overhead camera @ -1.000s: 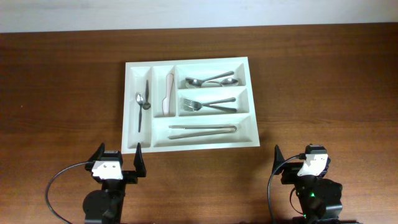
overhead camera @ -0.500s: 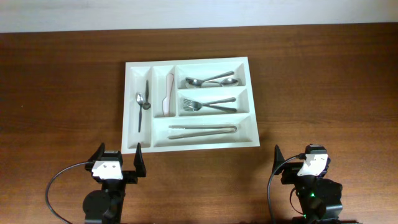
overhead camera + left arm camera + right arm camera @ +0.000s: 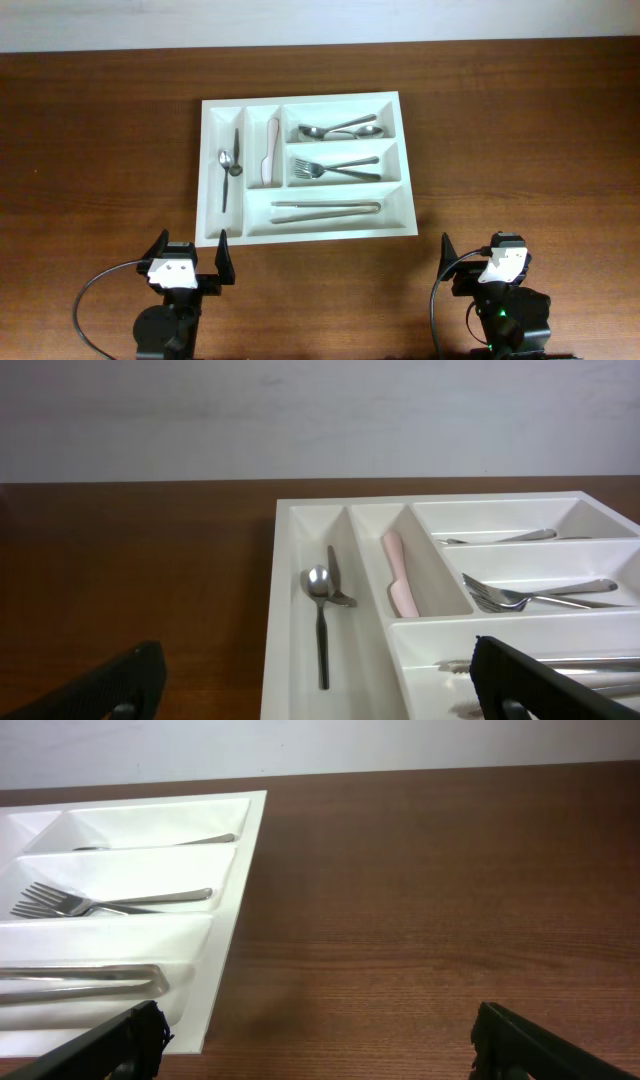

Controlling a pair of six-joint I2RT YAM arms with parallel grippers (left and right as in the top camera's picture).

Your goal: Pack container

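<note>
The white container (image 3: 300, 101) lies mid-table with cutlery in all five compartments: a small spoon (image 3: 227, 165) at the far left, a pale knife (image 3: 270, 155) beside it, spoons (image 3: 340, 128), forks (image 3: 335, 167) and long steel pieces (image 3: 325, 208) to the right. My left gripper (image 3: 192, 240) stands open just in front of the container's near left corner, holding nothing. My right gripper (image 3: 478, 246) is open over bare wood off the near right corner. The left wrist view shows the container's rim (image 3: 280, 590), the spoon (image 3: 320, 610) and the knife (image 3: 398, 575) beyond the left gripper (image 3: 325, 690). The right wrist view shows the container's right wall (image 3: 235, 910) and forks (image 3: 100, 902) beyond the right gripper (image 3: 320, 1045).
Dark wooden table (image 3: 520, 150) runs all round the container. A pale wall lies along the far edge (image 3: 320, 20). Black cables loop beside each arm base near the front edge.
</note>
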